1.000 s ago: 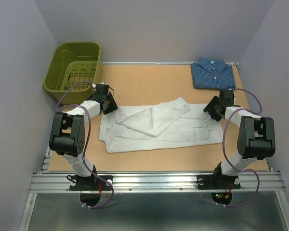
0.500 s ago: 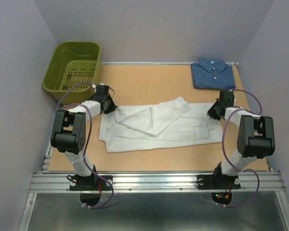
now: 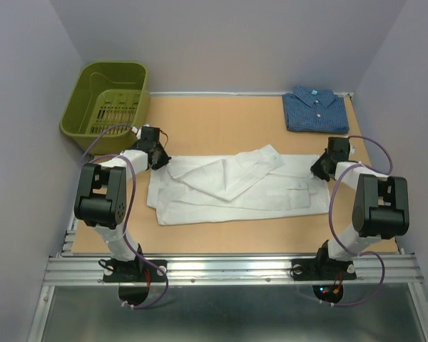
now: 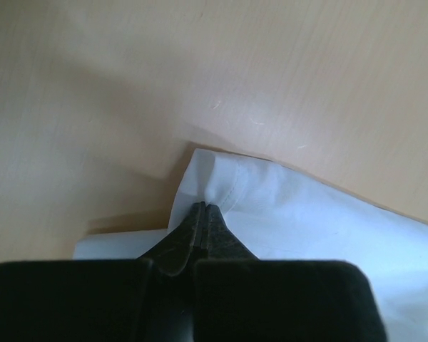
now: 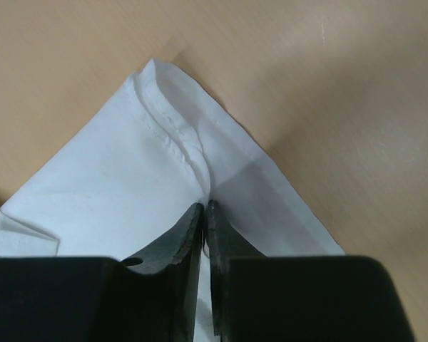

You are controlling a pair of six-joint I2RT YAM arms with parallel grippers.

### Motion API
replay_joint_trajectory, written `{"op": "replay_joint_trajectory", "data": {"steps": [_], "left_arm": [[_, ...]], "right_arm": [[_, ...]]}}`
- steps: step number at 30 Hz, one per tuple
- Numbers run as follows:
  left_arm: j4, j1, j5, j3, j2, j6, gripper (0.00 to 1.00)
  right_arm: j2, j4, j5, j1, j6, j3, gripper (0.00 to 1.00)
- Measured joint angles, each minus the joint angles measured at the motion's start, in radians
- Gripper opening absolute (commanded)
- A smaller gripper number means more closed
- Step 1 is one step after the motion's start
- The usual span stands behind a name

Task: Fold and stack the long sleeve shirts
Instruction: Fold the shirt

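The white long sleeve shirt [image 3: 235,187] lies spread across the middle of the table, partly folded. My left gripper [image 3: 161,162] is shut on its far-left corner; in the left wrist view the fingertips [image 4: 205,208] pinch a fold of white cloth [image 4: 285,214]. At the far-right corner my right gripper [image 3: 318,169] is shut on the cloth too, and the right wrist view has its fingertips [image 5: 205,206] clamped on a seam of the white shirt [image 5: 114,185]. The dark blue shirt [image 3: 314,108] sits folded at the back right.
A green plastic basket [image 3: 107,98] stands at the back left corner. Bare wooden table [image 3: 221,121] lies between the white shirt and the back wall. Purple walls close in both sides.
Both grippers have shut on the far corners of the white shirt. Each has shifted slightly outward, drawing the shirt's top edge tauter.
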Motion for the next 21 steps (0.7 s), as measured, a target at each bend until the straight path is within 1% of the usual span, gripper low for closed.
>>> {"op": "replay_joint_trajectory", "data": {"steps": [1, 2, 3, 4, 5, 6, 7, 8, 10, 11, 12, 13, 14, 16, 17, 19, 21], "left_arm": [[-0.001, 0.000, 0.004, 0.000, -0.003, -0.001, 0.08], [-0.005, 0.001, 0.008, 0.000, -0.007, -0.002, 0.12], [-0.013, 0.002, 0.016, -0.001, -0.016, -0.005, 0.16], [-0.023, 0.004, 0.023, -0.003, -0.024, -0.011, 0.21], [-0.039, 0.008, 0.030, -0.005, -0.039, -0.016, 0.29], [-0.051, 0.011, 0.034, -0.008, -0.055, -0.018, 0.33], [-0.059, 0.017, 0.037, -0.009, -0.072, -0.025, 0.38], [-0.069, 0.023, 0.045, -0.009, -0.092, -0.030, 0.45], [-0.087, 0.035, 0.057, -0.009, -0.138, -0.036, 0.54], [-0.092, 0.039, 0.064, -0.010, -0.164, -0.036, 0.66], [-0.094, 0.041, 0.068, -0.014, -0.200, -0.032, 0.70], [-0.095, 0.045, 0.071, -0.017, -0.224, -0.037, 0.73], [-0.098, 0.046, 0.075, -0.022, -0.256, -0.029, 0.80], [-0.100, 0.045, 0.079, -0.037, -0.330, -0.009, 0.85], [-0.102, 0.045, 0.080, -0.046, -0.369, 0.006, 0.89], [-0.105, 0.045, 0.077, -0.062, -0.444, 0.040, 0.92], [-0.106, 0.045, 0.056, -0.074, -0.510, 0.084, 0.93]], "right_arm": [[-0.003, -0.004, 0.002, 0.000, -0.002, 0.000, 0.20], [-0.006, -0.006, 0.004, 0.000, -0.005, 0.000, 0.24], [-0.016, -0.013, 0.006, -0.002, -0.010, 0.000, 0.32], [-0.026, -0.019, 0.006, -0.003, -0.013, 0.000, 0.36], [-0.048, -0.025, 0.006, -0.007, -0.019, 0.000, 0.41], [-0.068, -0.029, 0.003, -0.009, -0.027, 0.000, 0.48], [-0.082, -0.031, -0.003, -0.012, -0.034, 0.000, 0.51], [-0.103, -0.033, -0.011, -0.013, -0.039, 0.000, 0.57], [-0.143, -0.035, -0.040, -0.012, -0.053, 0.003, 0.62], [-0.156, -0.036, -0.066, -0.012, -0.066, 0.007, 0.65], [-0.168, -0.040, -0.103, -0.009, -0.080, 0.016, 0.70], [-0.171, -0.041, -0.124, -0.005, -0.089, 0.024, 0.71], [-0.170, -0.042, -0.157, 0.000, -0.100, 0.037, 0.74], [-0.162, -0.042, -0.216, 0.014, -0.125, 0.060, 0.78], [-0.152, -0.040, -0.245, 0.027, -0.139, 0.074, 0.79], [-0.129, -0.035, -0.288, 0.059, -0.160, 0.097, 0.79], [-0.088, -0.027, -0.326, 0.093, -0.187, 0.121, 0.79]]}}
